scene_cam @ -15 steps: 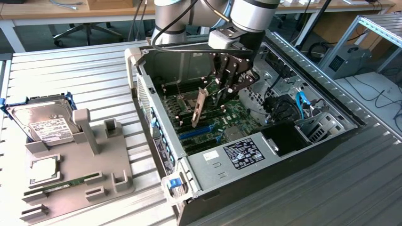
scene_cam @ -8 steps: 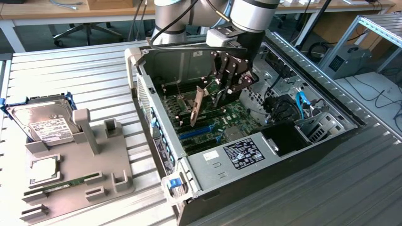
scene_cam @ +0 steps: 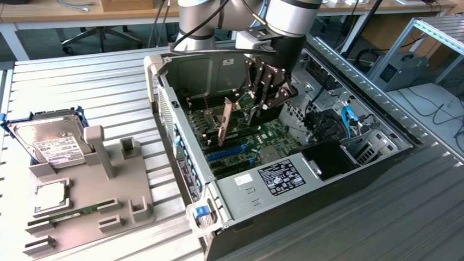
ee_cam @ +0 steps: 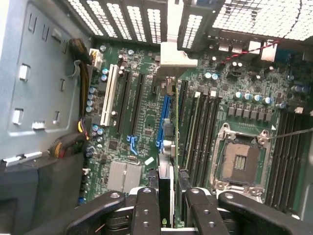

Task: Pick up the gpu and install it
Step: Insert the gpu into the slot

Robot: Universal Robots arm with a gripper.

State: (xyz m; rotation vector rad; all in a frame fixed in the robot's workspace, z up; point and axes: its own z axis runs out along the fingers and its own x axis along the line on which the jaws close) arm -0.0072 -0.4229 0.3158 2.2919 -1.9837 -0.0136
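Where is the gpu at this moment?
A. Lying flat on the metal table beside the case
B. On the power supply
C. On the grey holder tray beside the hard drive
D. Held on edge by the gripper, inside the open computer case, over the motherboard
D: the gripper is shut on the gpu, which stands on edge inside the computer case, above the motherboard.
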